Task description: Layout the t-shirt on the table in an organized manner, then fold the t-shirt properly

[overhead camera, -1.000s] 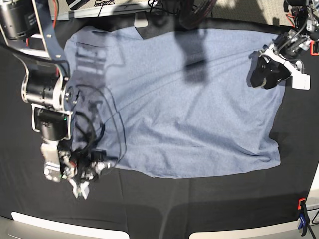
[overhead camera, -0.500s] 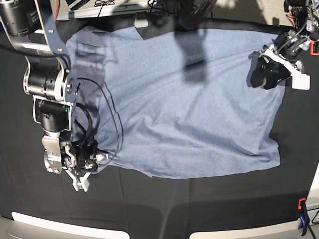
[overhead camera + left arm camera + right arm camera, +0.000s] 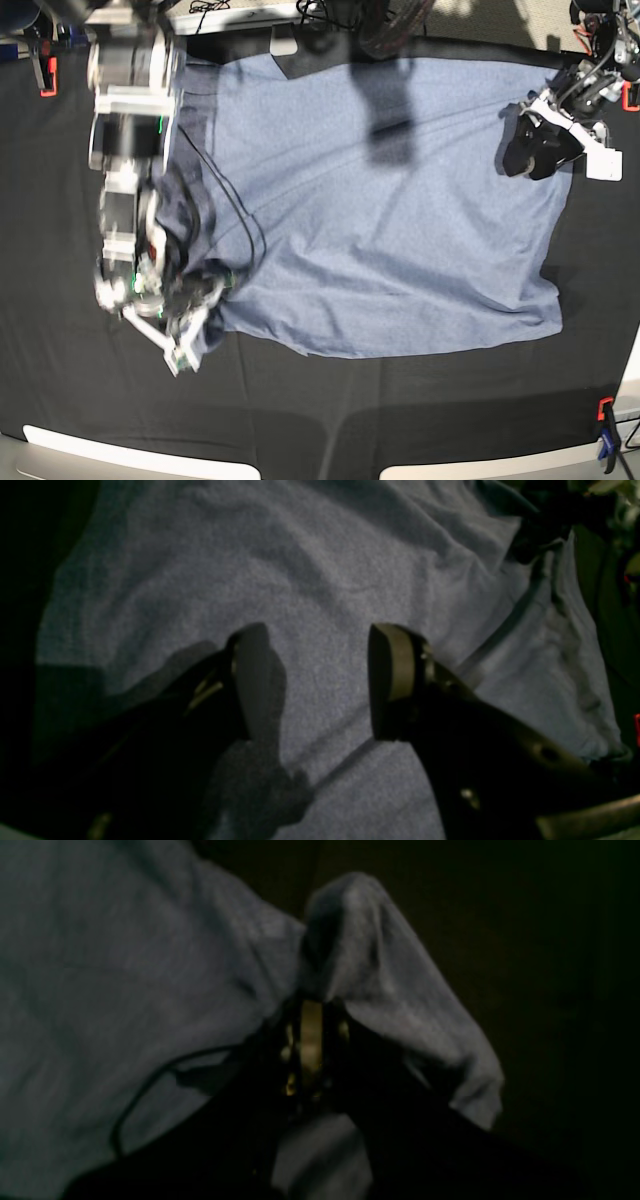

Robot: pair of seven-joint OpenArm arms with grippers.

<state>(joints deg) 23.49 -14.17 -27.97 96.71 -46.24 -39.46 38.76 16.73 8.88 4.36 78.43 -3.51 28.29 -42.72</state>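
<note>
The light blue-grey t-shirt (image 3: 400, 210) lies spread, plain side up, over the black table (image 3: 420, 410); no lettering shows. My right gripper (image 3: 185, 340) is at the shirt's lower-left corner, shut on a bunched fold of the t-shirt (image 3: 360, 955), which drapes over its closed fingertips (image 3: 312, 1040). My left gripper (image 3: 530, 150) hovers high over the shirt's upper-right part, near its right edge. In the left wrist view the left gripper (image 3: 310, 680) is open and empty, with the t-shirt (image 3: 300, 570) beneath it.
A black cable (image 3: 235, 215) from the right arm trails over the shirt's left side. An orange clamp (image 3: 43, 72) sits at the table's left edge, and an orange and blue clamp (image 3: 606, 430) at the lower right. Bare black cloth lies in front of the shirt.
The right arm has swung up and over the shirt's left edge. Its gripper shifted slightly right and up, pulling the lower-left corner of the shirt into a bunch. The left arm has not moved.
</note>
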